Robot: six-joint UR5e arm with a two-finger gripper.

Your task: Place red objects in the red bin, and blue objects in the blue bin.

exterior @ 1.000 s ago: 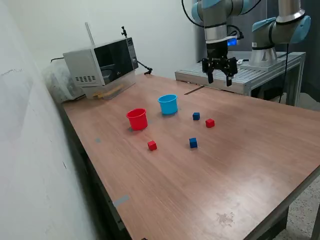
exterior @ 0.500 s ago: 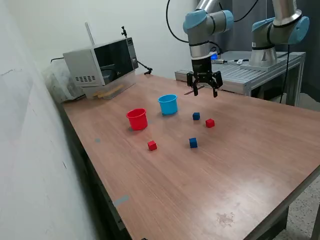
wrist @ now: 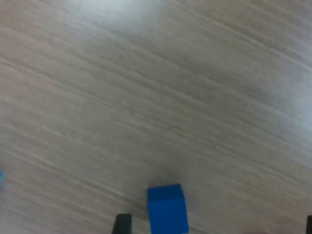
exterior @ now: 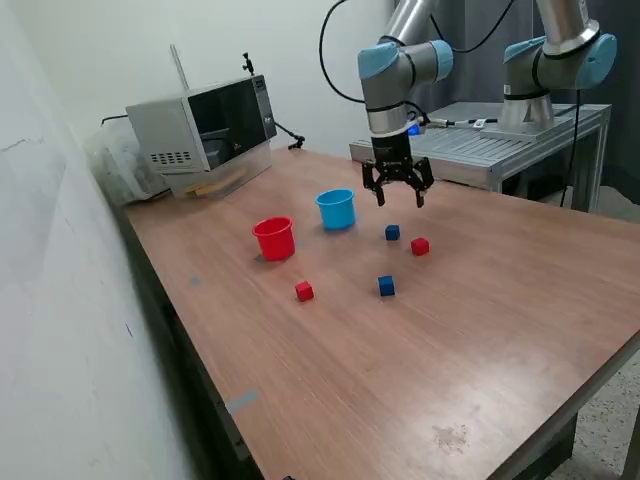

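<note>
- Since the earlier frames the pincer [exterior: 397,197] has swung toward the exterior view's left and dropped lower — it now hangs just above a blue cube [exterior: 392,232], fingers spread and holding nothing.
- Only the exterior view takes in the whole layout on the wooden surface [exterior: 480,330]: the red bin [exterior: 274,238] and the blue bin [exterior: 337,209] stand upright near each other, the blue one closer to the pincer.
- Just beside that blue cube, toward the exterior view's right, lies a red cube [exterior: 420,246]; a second blue cube [exterior: 386,286] and a second red cube [exterior: 304,291] sit nearer the camera, apart from each other.
- A microwave [exterior: 200,132] sits at the far edge.
- Seen from the wrist, one blue cube [wrist: 167,208] lies on bare wood grain, with a dark fingertip [wrist: 122,224] just beside it — the bins and other cubes are out of that picture.
</note>
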